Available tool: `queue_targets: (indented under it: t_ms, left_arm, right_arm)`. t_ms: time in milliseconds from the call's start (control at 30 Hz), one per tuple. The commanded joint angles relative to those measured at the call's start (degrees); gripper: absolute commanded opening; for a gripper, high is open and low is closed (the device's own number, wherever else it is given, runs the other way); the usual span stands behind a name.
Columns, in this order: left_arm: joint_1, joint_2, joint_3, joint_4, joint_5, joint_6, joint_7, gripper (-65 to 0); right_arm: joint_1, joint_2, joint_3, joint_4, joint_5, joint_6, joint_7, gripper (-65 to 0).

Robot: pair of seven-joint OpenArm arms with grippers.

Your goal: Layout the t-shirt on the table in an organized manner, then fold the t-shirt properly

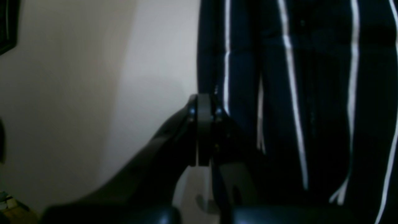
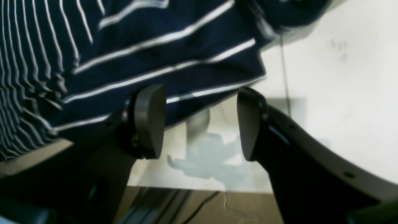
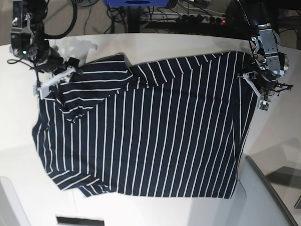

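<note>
While your t-shirt [image 3: 150,127] lies spread across the middle of the desk [image 3: 277,141], its far left corner near the collar is still bunched. Your right pincer [image 2: 199,124] stands wide apart just above that bunched edge, holding nothing, bare desk showing between its fingers [image 2: 149,121]. Your left pincer [image 1: 203,130] is pressed fully together at the shirt's far right edge, beside the striped cloth; whether any fabric is pinched cannot be told.
</note>
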Motion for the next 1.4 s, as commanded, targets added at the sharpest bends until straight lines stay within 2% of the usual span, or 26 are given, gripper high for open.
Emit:
queue_targets:
  t_ms: [0,667,700,767,867,967,1033,1067,1133,1200,1367]
  left_arm:
    - [-0.6,-0.9,-0.1,1.0,-0.2,0.6,-0.9,-65.0]
    - [-0.2,-1.0,-0.7,1.0,-0.2,0.6,-0.9,-65.0]
    - [-0.2,-1.0,-0.7,1.0,-0.2,0.6,-0.9,-65.0]
    - [-0.2,-1.0,-0.7,1.0,-0.2,0.6,-0.9,-65.0]
    - [-0.2,-1.0,-0.7,1.0,-0.2,0.6,-0.9,-65.0]
    - [-0.2,-1.0,-0.7,1.0,-0.2,0.6,-0.9,-65.0]
    - [-0.2,-1.0,-0.7,1.0,-0.2,0.6,-0.9,-65.0]
    - [-0.2,-1.0,-0.7,1.0,-0.2,0.6,-0.9,-65.0]
    - [-0.2,-1.0,-0.7,1.0,-0.2,0.6,-0.9,-65.0]
    - [-0.3,-1.0,-0.7,1.0,-0.2,0.6,-0.9,-65.0]
    - [-0.5,-1.0,-0.7,1.0,-0.2,0.6,-0.9,-65.0]
  right_arm:
    - [1.2,0.6,0.2,-0.3,0.2,0.1,0.9,-30.3]
    - [4.8,2.9,0.3,-11.4,0.1,0.1,5.5,-31.1]
    - [4.8,2.8,0.3,-11.1,0.2,0.2,5.5,-32.4]
    - [4.7,2.8,0.3,-10.8,0.5,0.2,5.1,-41.3]
    - [4.7,2.2,0.3,-10.7,0.6,0.2,3.4,-64.2]
    - [4.0,1.2,0.6,-6.9,0.6,-0.1,0.3,-62.7]
    - [2.6,0.1,0.6,-2.3,0.5,-0.3,-1.2,-65.0]
    - [2.4,-0.6,0.6,0.0,0.3,-0.8,-2.4,-64.5]
    - [2.7,-1.6,0.4,3.4,0.2,-3.9,-5.5,-64.4]
    - [4.3,-2.3,0.3,6.1,0.3,-6.4,-8.0,-64.4]
    - [11.4,-2.9,0.3,6.7,0.2,-6.9,-13.1,-64.4]
